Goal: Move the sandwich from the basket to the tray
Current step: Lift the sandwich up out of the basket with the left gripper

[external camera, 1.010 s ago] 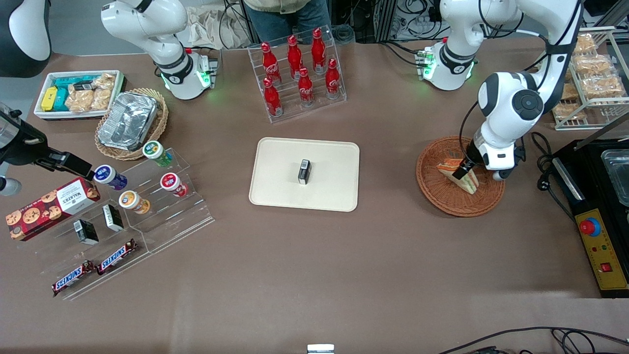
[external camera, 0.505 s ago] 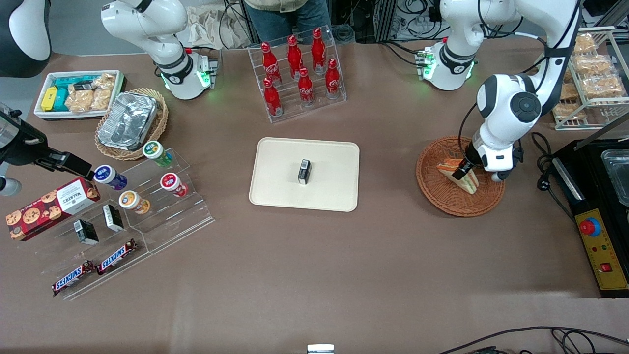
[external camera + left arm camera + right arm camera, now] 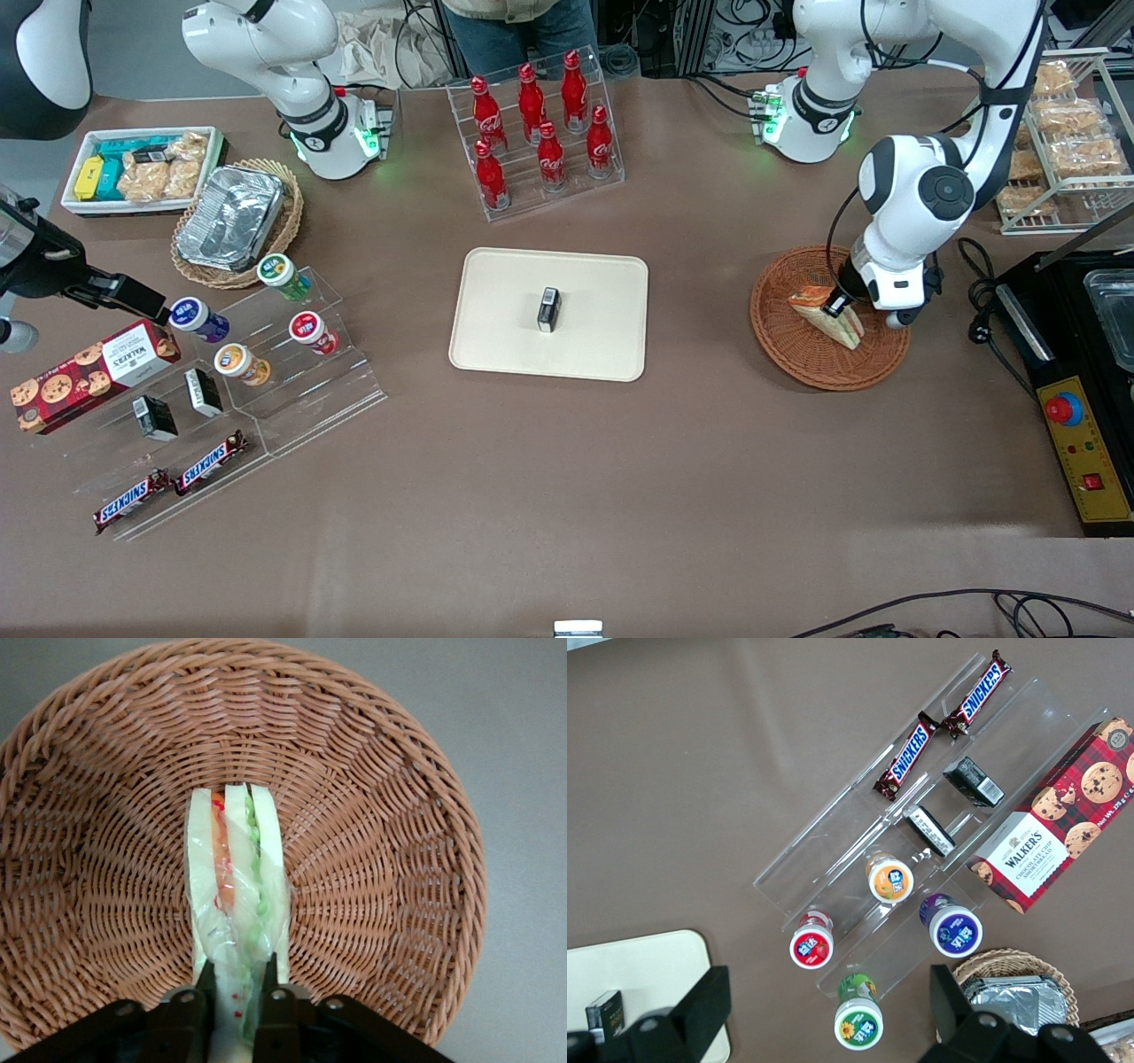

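**Gripper pinches the sandwich in the basket**

The gripper (image 3: 237, 979) is down inside the basket (image 3: 788, 341). Its two fingers (image 3: 205, 979) are squeezed on the sandwich (image 3: 235, 895), one on each bread side. So it is grasping the sandwich, and it looks like a firm pinch near one end.

The sandwich stands on its edge in the middle of the basket. In the wrist view its long line runs straight away from the gripper, with the orange, red and green layers showing on top. In the front view the sandwich (image 3: 837, 323) has its wide end nearer the tray and its thin end pointing toward the camera. I think it has not been lifted yet, as it sits low among the woven walls.

The basket sits on the brown table at the working arm's end. The tray lies in the middle of the table, well apart from the basket. A small black box (image 3: 548, 309) stands on the tray, near its middle.

The next move, I think, is to lift the sandwich up over the basket rim and carry it sideways toward the parked arm's end until it is above the tray. The bare part of the tray nearest the basket looks like a good spot. The sandwich is soft, so it could bend or slip, and it should not bump the black box.
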